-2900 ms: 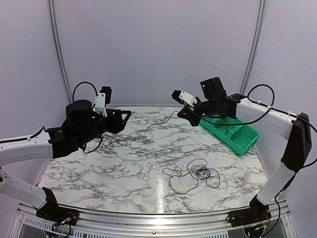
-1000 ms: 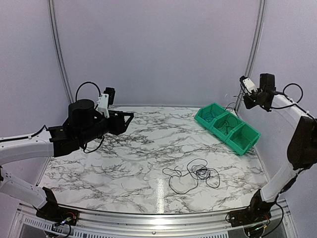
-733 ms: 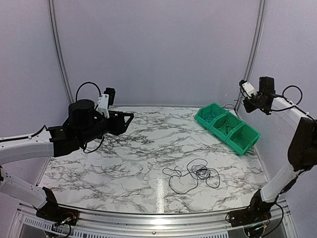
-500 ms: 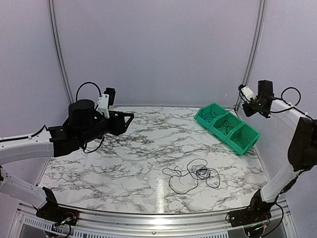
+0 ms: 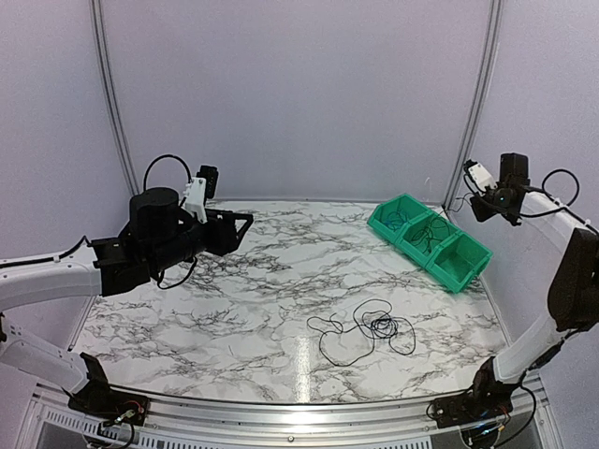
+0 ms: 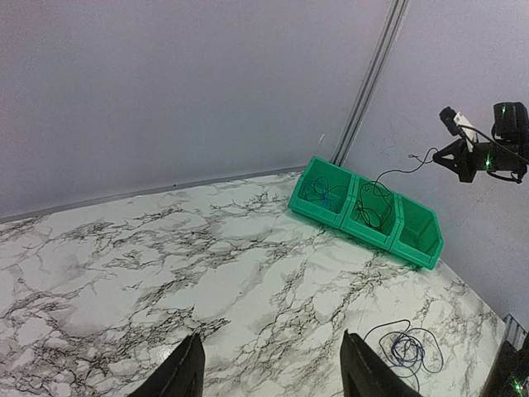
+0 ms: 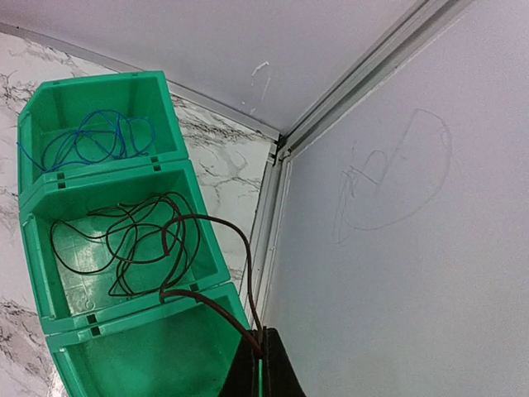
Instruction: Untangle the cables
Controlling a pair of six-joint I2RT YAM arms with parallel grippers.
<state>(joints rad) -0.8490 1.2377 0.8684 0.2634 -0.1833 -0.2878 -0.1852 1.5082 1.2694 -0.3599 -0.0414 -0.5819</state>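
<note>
A tangle of thin black cables (image 5: pixel 367 329) with a small blue coil (image 6: pixel 405 347) lies on the marble table at front right. My right gripper (image 5: pixel 473 204) hangs high near the right wall, beyond the green bin (image 5: pixel 465 272). It is shut (image 7: pixel 263 357) on a dark cable (image 7: pixel 178 219) that trails down to a coil in the bin's middle compartment (image 7: pixel 116 248). A blue cable (image 7: pixel 87 141) lies in the far compartment. My left gripper (image 5: pixel 245 220) hovers over the table's back left, open (image 6: pixel 269 368) and holding nothing.
The three-compartment green bin (image 6: pixel 417 252) stands slanted at the back right, close to the wall rail (image 7: pixel 269 215). Its near compartment (image 7: pixel 132 356) shows no cable. The purple wall (image 7: pixel 397 207) is right beside my right gripper.
My right gripper has swung from over the table to the right wall, drawing the held cable out of the middle compartment. The left arm and the tangle have stayed put.
</note>
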